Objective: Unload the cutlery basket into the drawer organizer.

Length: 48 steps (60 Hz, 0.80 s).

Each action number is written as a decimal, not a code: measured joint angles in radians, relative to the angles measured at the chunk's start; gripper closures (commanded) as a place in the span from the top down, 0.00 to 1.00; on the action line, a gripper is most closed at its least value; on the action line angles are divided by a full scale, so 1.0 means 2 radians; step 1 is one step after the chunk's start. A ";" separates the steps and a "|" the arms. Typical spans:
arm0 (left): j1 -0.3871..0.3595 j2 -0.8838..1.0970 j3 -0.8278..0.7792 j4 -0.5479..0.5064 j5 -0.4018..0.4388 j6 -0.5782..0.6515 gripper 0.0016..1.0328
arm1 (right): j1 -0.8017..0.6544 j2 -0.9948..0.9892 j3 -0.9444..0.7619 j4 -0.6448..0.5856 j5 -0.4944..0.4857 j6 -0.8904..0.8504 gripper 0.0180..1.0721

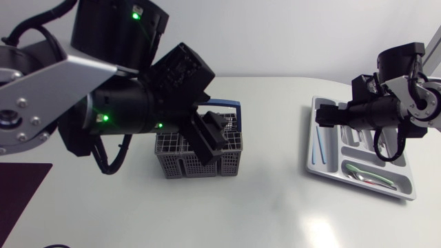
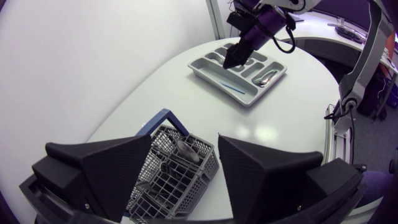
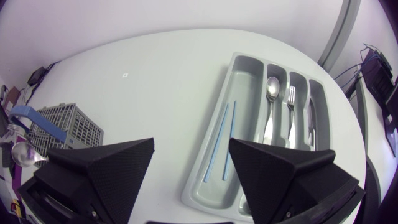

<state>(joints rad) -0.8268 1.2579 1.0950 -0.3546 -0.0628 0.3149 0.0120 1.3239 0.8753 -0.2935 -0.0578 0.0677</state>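
The grey cutlery basket [image 1: 172, 162] with a blue handle [image 1: 226, 105] stands mid-table. My left gripper [image 1: 207, 141] hangs open just above it. In the left wrist view the basket [image 2: 168, 190] lies between and below the fingers [image 2: 118, 168], with dark utensils [image 2: 185, 150] inside. The grey drawer organizer [image 1: 312, 138] lies at the right. My right gripper [image 1: 325, 116] is open over its left end, holding nothing. The right wrist view shows the organizer [image 3: 244, 149] ahead of that gripper [image 3: 189, 168], holding two blue sticks [image 3: 222, 143], a spoon [image 3: 272, 93], a fork [image 3: 290, 106] and a knife [image 3: 311, 121].
A dark mat [image 1: 17, 196] lies at the table's front left corner. A green-handled piece [image 1: 358, 169] rests in the organizer's near compartment. Bare white tabletop [image 1: 275, 158] separates basket and organizer.
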 measured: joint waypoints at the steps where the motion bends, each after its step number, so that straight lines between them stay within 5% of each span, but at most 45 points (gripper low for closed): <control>1: 0.000 0.001 0.003 -0.001 -0.001 0.000 0.92 | 0.002 -0.001 -0.002 0.002 0.000 -0.003 0.84; 14: 0.024 0.001 0.027 -0.004 -0.005 0.032 0.92 | 0.020 -0.034 -0.049 0.034 -0.017 -0.041 0.84; 21: 0.044 -0.006 -0.003 0.036 0.004 0.056 0.92 | 0.020 -0.076 -0.077 0.069 -0.035 -0.064 0.84; 36: 0.121 -0.024 -0.092 0.092 0.101 0.079 0.92 | 0.027 -0.163 -0.134 0.113 -0.122 -0.112 0.84; 48: 0.138 -0.030 -0.139 0.132 0.141 0.084 0.92 | 0.051 -0.168 -0.148 0.119 -0.144 -0.143 0.84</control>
<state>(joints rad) -0.5514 1.1973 0.8162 -0.0910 0.2188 0.4820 0.1135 0.9882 0.5800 -0.0547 -0.3450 -0.2188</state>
